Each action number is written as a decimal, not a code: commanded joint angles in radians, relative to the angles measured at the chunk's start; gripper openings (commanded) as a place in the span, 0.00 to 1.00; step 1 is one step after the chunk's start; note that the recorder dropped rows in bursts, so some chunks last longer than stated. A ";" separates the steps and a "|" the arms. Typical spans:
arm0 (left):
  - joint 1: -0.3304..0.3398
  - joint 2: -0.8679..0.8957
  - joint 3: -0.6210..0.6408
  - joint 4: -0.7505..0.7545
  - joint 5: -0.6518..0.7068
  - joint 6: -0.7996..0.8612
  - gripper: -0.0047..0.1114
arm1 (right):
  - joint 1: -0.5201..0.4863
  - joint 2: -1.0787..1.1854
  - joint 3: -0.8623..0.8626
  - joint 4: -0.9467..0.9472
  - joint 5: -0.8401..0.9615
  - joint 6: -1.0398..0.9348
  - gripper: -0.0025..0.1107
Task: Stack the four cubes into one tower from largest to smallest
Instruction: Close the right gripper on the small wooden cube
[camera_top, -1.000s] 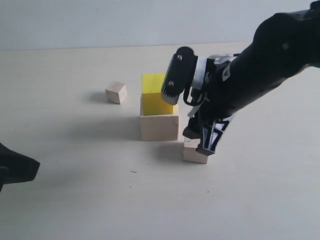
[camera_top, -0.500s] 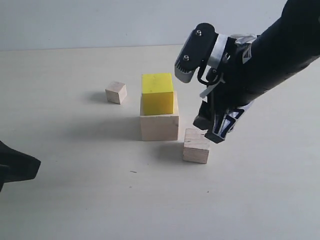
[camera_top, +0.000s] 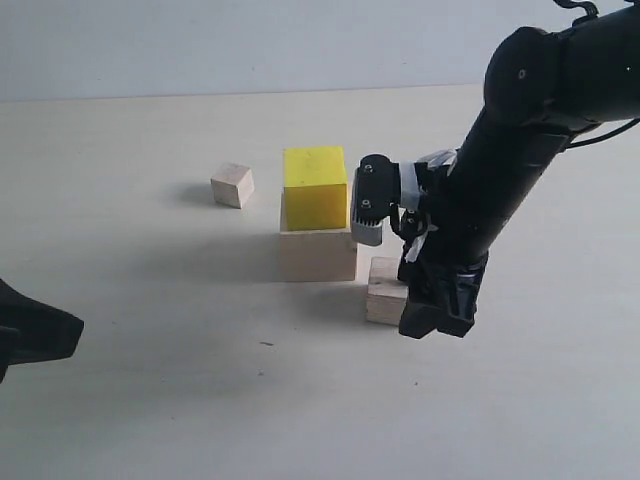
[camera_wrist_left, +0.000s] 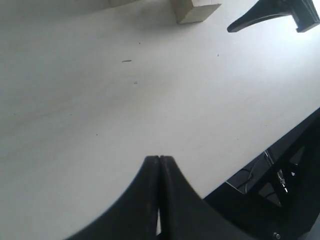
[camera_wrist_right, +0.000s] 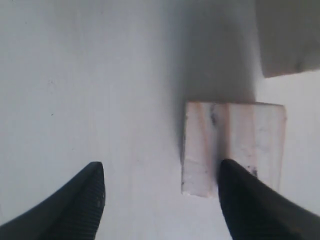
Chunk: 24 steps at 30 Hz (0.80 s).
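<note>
Cubes sit on a table (camera_top: 150, 380): yellow cube (camera_top: 315, 187) on the big wood cube (camera_top: 318, 257), speckled wood cube (camera_wrist_right: 235, 145) just beside them, small wood cube (camera_top: 231, 185) well apart. Right gripper (camera_wrist_right: 160, 172) hangs wide open at the speckled one, holding nothing. Left gripper (camera_wrist_left: 159, 165) is closed, empty.

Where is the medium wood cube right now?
The medium cube sits right of centre in the exterior view, just front-right of the large cube bearing the yellow cube, beside the right pincer.

Second-largest cube (camera_top: 315, 187) is sitting on largest cube (camera_top: 318, 256), frame centre; medium cube (camera_top: 383, 291) is lying lower right of them, smallest cube (camera_top: 231, 185) upper left.
</note>
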 joint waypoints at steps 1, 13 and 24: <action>0.003 -0.006 0.003 0.008 -0.011 0.003 0.04 | -0.005 -0.041 -0.010 0.006 -0.036 -0.011 0.57; 0.003 -0.006 0.003 0.017 -0.018 0.004 0.04 | -0.005 -0.083 -0.010 0.060 -0.125 -0.009 0.57; 0.003 -0.006 0.003 0.021 -0.031 0.006 0.04 | -0.005 -0.069 -0.010 0.095 -0.128 0.044 0.57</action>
